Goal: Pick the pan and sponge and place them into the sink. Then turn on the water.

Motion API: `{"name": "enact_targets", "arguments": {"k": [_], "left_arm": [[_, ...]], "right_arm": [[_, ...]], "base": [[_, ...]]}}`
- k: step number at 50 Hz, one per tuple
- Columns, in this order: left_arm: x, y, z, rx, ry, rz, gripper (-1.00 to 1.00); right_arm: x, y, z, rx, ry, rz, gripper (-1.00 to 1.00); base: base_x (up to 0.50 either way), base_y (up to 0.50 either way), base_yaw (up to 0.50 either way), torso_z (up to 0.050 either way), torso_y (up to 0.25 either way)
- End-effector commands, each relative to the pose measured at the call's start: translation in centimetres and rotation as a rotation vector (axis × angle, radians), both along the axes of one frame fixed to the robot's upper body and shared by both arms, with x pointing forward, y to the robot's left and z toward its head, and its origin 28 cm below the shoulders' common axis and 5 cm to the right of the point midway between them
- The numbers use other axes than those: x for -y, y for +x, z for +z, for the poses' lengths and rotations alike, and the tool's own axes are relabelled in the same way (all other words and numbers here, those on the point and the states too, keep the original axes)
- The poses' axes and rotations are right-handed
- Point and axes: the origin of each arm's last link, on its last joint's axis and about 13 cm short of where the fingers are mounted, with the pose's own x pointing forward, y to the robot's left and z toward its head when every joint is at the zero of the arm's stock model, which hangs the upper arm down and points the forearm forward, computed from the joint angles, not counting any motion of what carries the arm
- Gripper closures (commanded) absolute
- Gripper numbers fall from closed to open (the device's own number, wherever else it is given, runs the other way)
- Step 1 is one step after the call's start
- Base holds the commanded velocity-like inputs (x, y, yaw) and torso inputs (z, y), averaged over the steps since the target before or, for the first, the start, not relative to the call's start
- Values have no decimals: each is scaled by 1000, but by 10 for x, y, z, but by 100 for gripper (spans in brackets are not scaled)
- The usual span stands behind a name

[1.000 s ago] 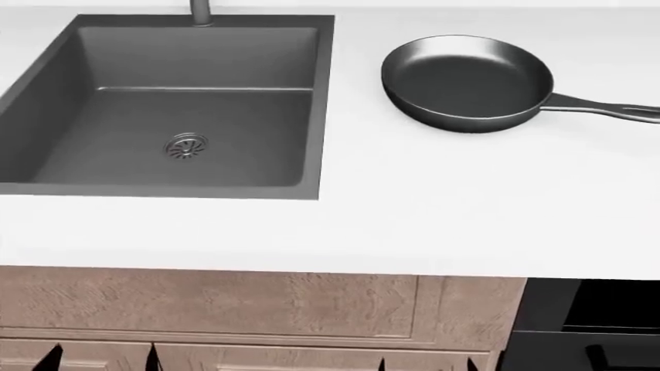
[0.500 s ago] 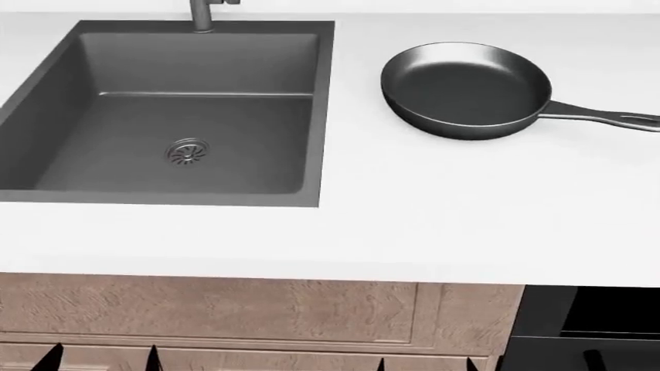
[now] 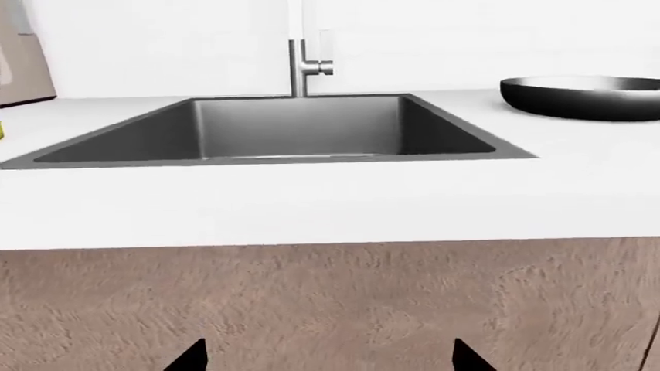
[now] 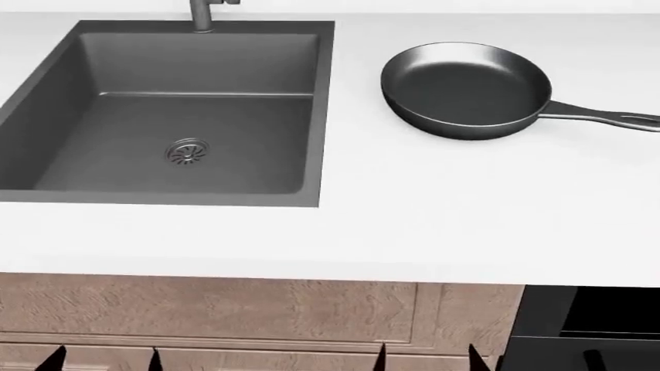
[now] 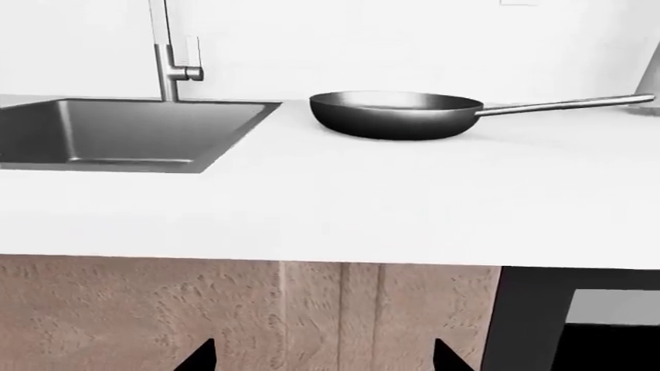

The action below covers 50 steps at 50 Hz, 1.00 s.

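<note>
The dark pan [image 4: 466,86] lies on the white counter [image 4: 464,216], right of the sink [image 4: 62,85], with its handle [image 4: 608,116] pointing right. The sink basin holds only its round drain [image 4: 188,150]. No stream runs from the faucet [image 3: 301,66]. My left gripper [image 4: 103,359] and right gripper [image 4: 428,358] are both open, low in front of the cabinet below the counter edge, with nothing between their fingers. The pan [image 5: 397,114] lies ahead of the right gripper [image 5: 323,357], and the sink [image 3: 278,127] ahead of the left gripper [image 3: 330,359]. No sponge is clearly in view, only a yellow sliver [image 3: 2,131] at the frame edge.
A brown wooden cabinet front [image 4: 206,309] stands under the counter. A dark appliance [image 4: 588,325] fills the space to its right. A beige object [image 3: 21,54] stands on the counter left of the sink.
The head view has shifted a little, so the sink and pan sit slightly lower in the picture. The black fingertips show a bit more at the bottom edge.
</note>
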Motion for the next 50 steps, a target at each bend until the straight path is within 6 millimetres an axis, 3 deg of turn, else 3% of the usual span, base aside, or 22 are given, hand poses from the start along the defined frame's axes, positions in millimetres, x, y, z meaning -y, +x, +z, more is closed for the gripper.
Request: {"name": "enact_targets", "arguments": {"k": [1,2,12,26,32,50], "left_arm": [[1,8,45,17,26,-8,-100],[3,11,53,7,36,-3,-100],[-2,29,121,89,31,-17,-100],[-12,52,186,128,7,-50,-100],[-15,52,192,119,15,-44,-100],[-19,52,189,94,18,-25,-100]], "right_arm": [[4,8,46,39,-7,-7,-100],[5,9,60,52,-16,-4,-100],[16,24,114,98,-94,25,-100],[39,46,185,131,-162,27,-100],[47,47,202,155,-164,11,-100],[59,48,196,104,-176,15,-100]], "base": [[0,0,0,0,0],[0,0,0,0,0],[0,0,0,0,0],[0,0,0,0,0],[0,0,0,0,0],[172,-120,0,0,0]]}}
